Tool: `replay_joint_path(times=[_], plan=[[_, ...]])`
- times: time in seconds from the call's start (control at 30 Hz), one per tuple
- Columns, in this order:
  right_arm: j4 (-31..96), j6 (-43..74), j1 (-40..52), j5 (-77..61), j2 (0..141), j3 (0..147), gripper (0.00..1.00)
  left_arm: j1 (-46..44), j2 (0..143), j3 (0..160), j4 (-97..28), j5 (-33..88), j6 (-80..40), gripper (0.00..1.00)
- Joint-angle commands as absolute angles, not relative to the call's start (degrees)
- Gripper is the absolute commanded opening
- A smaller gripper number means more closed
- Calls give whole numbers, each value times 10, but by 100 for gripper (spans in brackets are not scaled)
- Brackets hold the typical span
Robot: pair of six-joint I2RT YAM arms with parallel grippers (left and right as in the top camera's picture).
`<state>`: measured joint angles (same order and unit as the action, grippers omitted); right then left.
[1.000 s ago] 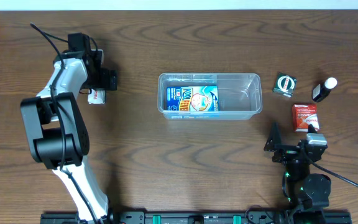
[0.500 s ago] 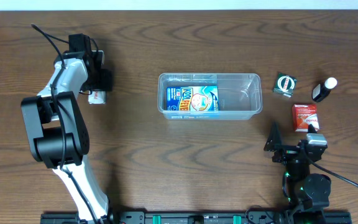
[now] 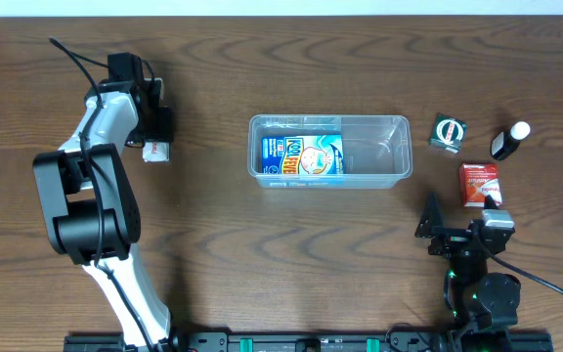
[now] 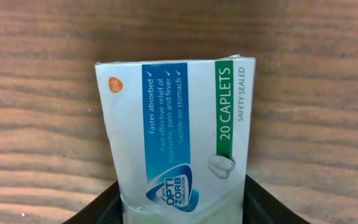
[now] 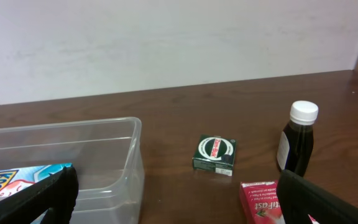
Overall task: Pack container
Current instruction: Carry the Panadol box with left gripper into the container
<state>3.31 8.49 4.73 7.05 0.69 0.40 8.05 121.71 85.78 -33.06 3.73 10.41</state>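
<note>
Left hand (image 3: pixel 154 143) grips caplet box (image 4: pixel 179 124) — container (image 3: pixel 375 153) well apart.

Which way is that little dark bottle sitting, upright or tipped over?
Upright: the dark bottle stands on its base on the table, with its white cap at the top.

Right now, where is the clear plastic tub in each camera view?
Overhead: tub at centre, slightly above the middle.
Left wrist: not in it; only a white pill box on wood.
Right wrist: tub lower left, cut off by the edge.
Shared landmark: the small green box just right of the tub, in overhead and right wrist.
</note>
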Motion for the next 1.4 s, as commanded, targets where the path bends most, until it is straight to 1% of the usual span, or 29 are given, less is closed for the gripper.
replay_joint_path(times=[0.0,0.27,0.37,0.47,0.63,0.77,0.97,1.17,1.37], plan=[[35,79,40,69,3,3,99,83,1215,857,-321,39,104,46],[35,79,40,69,3,3,99,81,1188,872,-323,39,104,45],[35,79,40,69,3,3,99,70,1167,872,-322,39,105,45],[35,79,40,69,3,3,99,46,1134,872,-320,39,137,45],[35,79,40,69,3,3,99,-14,1068,872,-320,39,220,45],[35,79,40,69,3,3,99,-79,1012,872,-320,39,280,45],[35,79,40,69,3,3,99,-182,953,872,-327,39,319,45],[35,79,40,69,3,3,99,-262,964,871,-348,39,335,45],[35,79,40,69,3,3,99,-308,1002,871,-395,39,396,45]])
